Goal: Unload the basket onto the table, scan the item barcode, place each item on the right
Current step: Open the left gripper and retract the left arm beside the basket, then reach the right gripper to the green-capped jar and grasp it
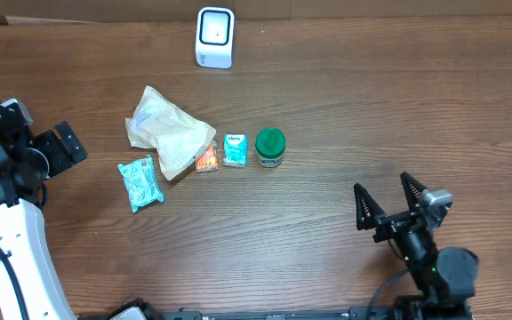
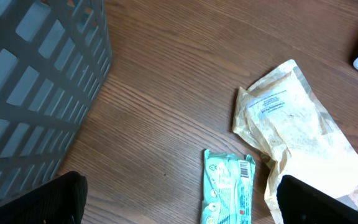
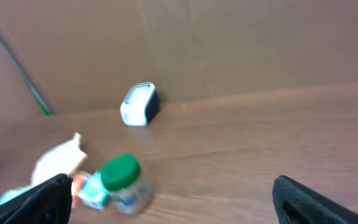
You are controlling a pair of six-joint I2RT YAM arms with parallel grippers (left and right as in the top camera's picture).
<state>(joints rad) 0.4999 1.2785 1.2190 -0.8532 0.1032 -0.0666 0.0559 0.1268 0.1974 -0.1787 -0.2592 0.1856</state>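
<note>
I find the task not begun — left gripper (image 2: pixel 179 186) and right gripper (image 1: pixel 383 187) both stand open and empty, the items (image 1: pixel 234 149) lie mid-table, well apart from the scanner (image 1: pixel 214 37) — pickup and scan remain.

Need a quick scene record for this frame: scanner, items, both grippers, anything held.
scanner: white barcode scanner, at the far edge of the table
items: tan pouch, teal packet, orange packet, small blue packet, green-lidded jar, in a loose row mid-table
left gripper: open, empty, near the teal packet
right gripper: open, empty, apart from the items
bin: grey lattice basket, by the left arm
scan: not started, nothing held
</note>
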